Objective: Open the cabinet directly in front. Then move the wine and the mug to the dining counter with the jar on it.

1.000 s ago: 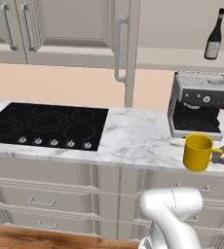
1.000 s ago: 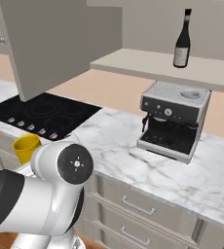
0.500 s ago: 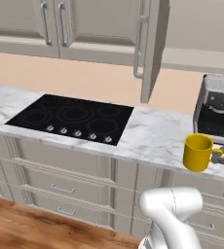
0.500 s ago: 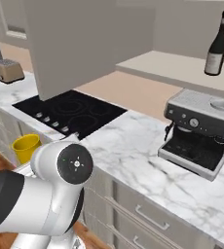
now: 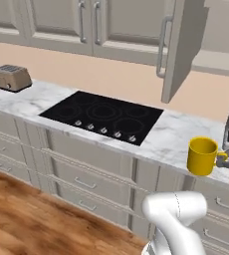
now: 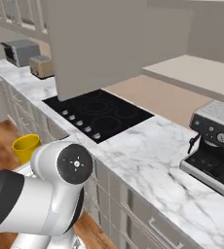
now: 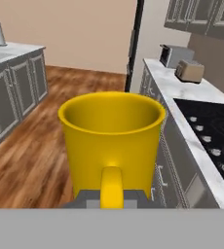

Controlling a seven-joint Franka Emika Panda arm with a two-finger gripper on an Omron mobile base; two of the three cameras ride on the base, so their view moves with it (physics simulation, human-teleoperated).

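Fingers point(image 7: 87, 198) either side of upright yellow mug's point(image 7: 112, 141) handle.

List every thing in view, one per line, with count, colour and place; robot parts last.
mug: one, yellow, held by its handle in front of the counter
cabinet: one door swung open, beige-grey, above the counter
cooktop: one, black, set in the marble counter
toaster: one, tan, far left on the counter
coffee machine: one, grey and black, right end of the counter
drawers: several, beige-grey, below the counter
floor: wood, brown
gripper: one, shut on the mug handle
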